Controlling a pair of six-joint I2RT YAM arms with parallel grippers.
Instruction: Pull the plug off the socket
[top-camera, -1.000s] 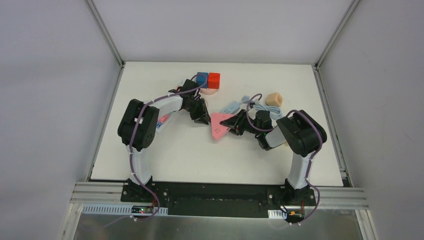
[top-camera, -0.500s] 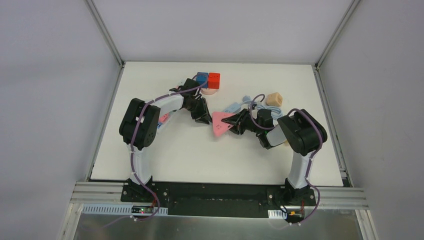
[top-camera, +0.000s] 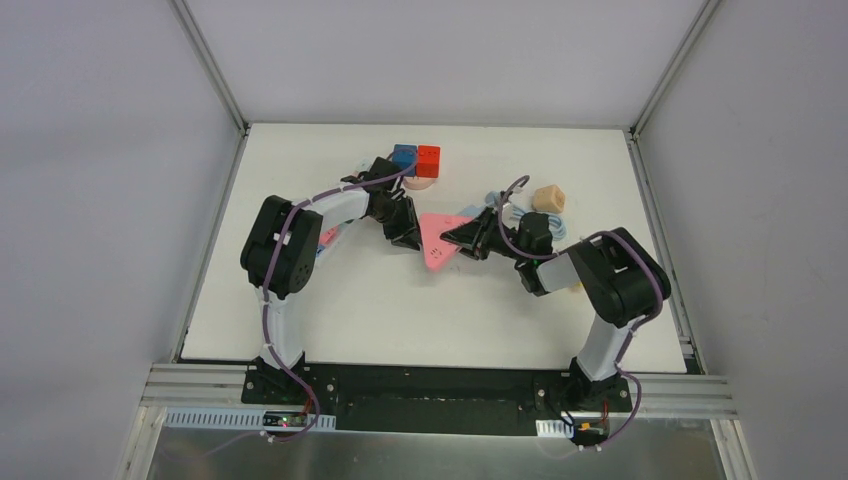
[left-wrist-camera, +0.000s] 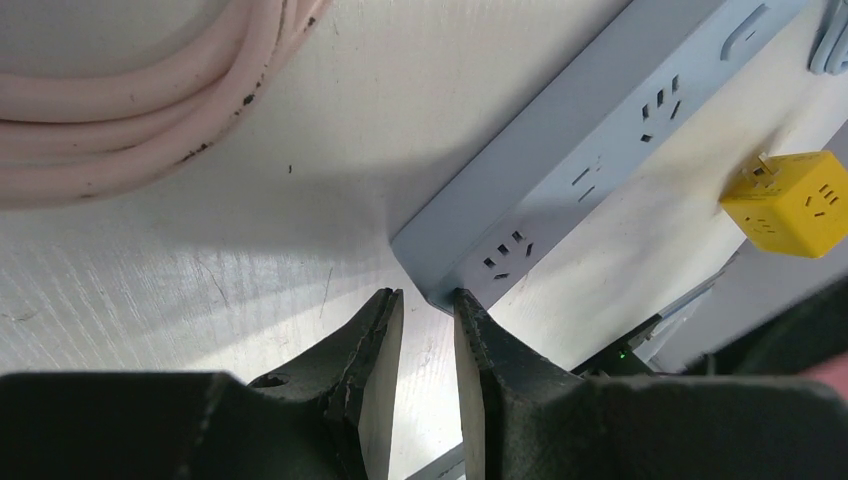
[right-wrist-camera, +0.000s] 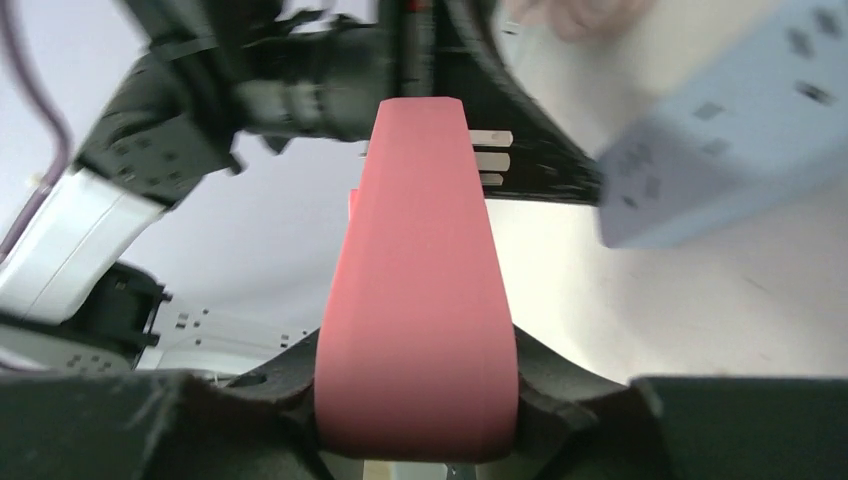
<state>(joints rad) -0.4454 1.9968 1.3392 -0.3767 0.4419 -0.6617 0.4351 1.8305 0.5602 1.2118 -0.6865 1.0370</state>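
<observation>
The plug is a pink triangular block. My right gripper is shut on its right end and holds it tilted above the table. In the right wrist view the plug fills the space between the jaws, and its bare metal prongs stick out free of any outlet. The socket is a pale blue power strip lying on the table to the right of the plug. My left gripper is shut to a narrow slit with nothing in it. Its tips sit at the strip's near end corner.
A coil of pink cable lies left of the strip and a yellow cube socket to its right. Blue and red cubes and a tan block stand at the back.
My right gripper has lifted the pink plug slightly and carried it toward the far side, and the right arm has swung with it. The left arm has barely moved.
</observation>
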